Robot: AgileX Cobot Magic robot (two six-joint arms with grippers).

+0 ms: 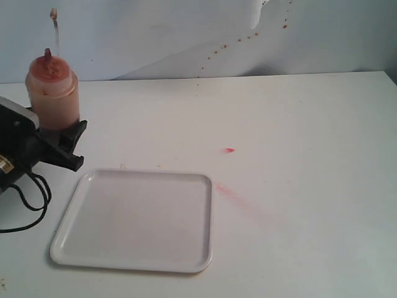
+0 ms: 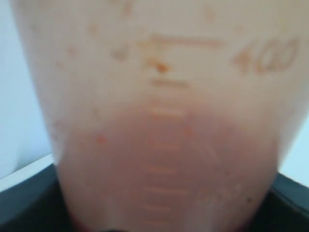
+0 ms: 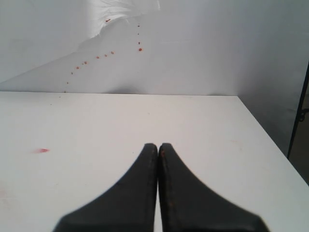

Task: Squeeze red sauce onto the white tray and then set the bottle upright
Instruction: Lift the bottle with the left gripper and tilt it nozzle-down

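bottle [image 1: 52,93]: translucent, orange-red smears, orange graduation marks; red sauce [image 2: 159,164] inside, dark red. 
white tray [image 1: 142,217]: plain white. 
counter [image 1: 310,124]: white; one red spot [image 1: 229,150], faint pink smear [image 1: 232,194]. 
right pincer [image 3: 158,150]: black.

White table [image 1: 310,118]: white tray [image 1: 142,217] flat; red spot [image 1: 229,150], pink smear [image 1: 228,192] beside.

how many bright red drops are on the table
1: a red drop on the table, past the white tray's far right corner. The pink smear nearer the tray isn't counted. The arm at left may hide more.
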